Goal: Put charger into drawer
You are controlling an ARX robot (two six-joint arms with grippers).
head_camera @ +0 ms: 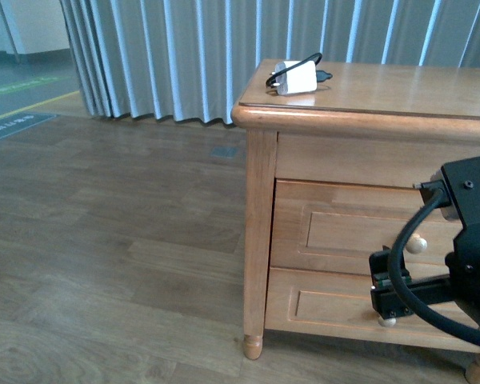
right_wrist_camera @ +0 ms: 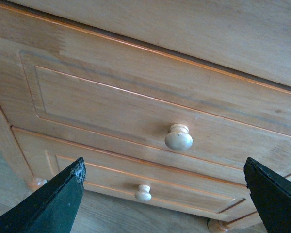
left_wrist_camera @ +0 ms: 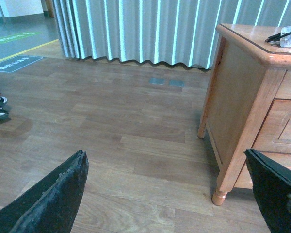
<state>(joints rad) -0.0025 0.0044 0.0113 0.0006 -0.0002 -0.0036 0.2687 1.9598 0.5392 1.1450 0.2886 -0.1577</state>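
Front view: the white charger [head_camera: 296, 78] lies on top of the honey-coloured wooden cabinet [head_camera: 260, 240], near its front left corner, with its black cable [head_camera: 310, 61] looped behind it. The top drawer [head_camera: 344, 228] is closed, its round knob [head_camera: 417, 244] partly hidden by the black right arm [head_camera: 468, 240], which hangs in front of the cabinet's face. Left wrist view: the left gripper [left_wrist_camera: 165, 155] has its fingers [left_wrist_camera: 63, 194] spread wide with nothing between them, above the wooden floor [left_wrist_camera: 111, 121]. The cabinet stands to one side, a pale curtain [left_wrist_camera: 136, 29] behind it. Right wrist view: the right gripper [right_wrist_camera: 164, 167] faces the drawer fronts, fingers wide apart and holding nothing. The top drawer's knob sits between them, untouched, and the shallower bottom drawer [right_wrist_camera: 106, 177] is closed too.
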